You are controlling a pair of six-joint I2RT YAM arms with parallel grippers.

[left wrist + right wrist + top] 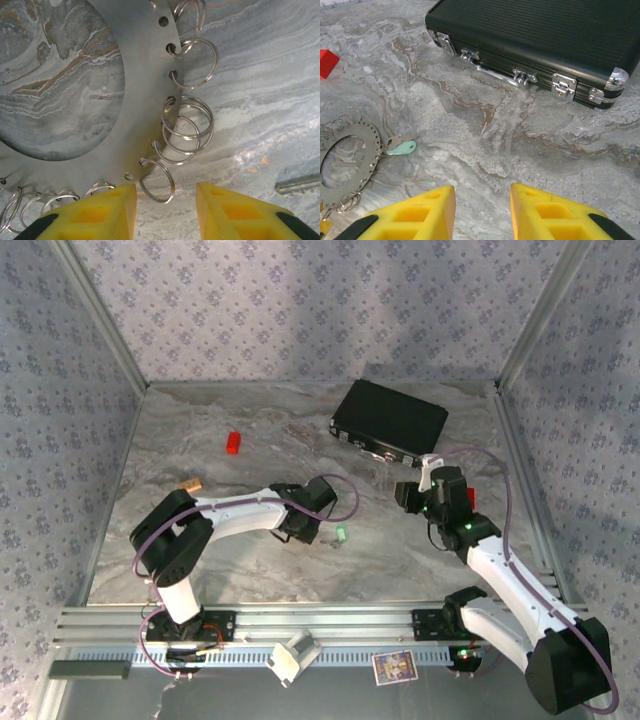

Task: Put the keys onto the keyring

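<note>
From above: the left gripper (298, 528) sat over the middle of the tabletop (250, 570), with a mint-headed key (341, 534) just to its right. The right gripper (410, 492) hovered right of centre, short of the case (390, 420) by the far right corner. A red block (233, 443) lay toward the far left.

Left wrist: the keyring (145, 100) lay flat, with small split rings (187, 125) strung through its holed rim. The yellow fingers (95, 212) stood apart, one small ring in line with the gap, nothing pinched.

Right wrist: jaws parted over bare tabletop, gripping nothing. Off to their left lay the keyring, the key's blade right at its rim. Whether it was hooked on, I couldn't tell. The case sat beyond, latches facing the camera.
</note>
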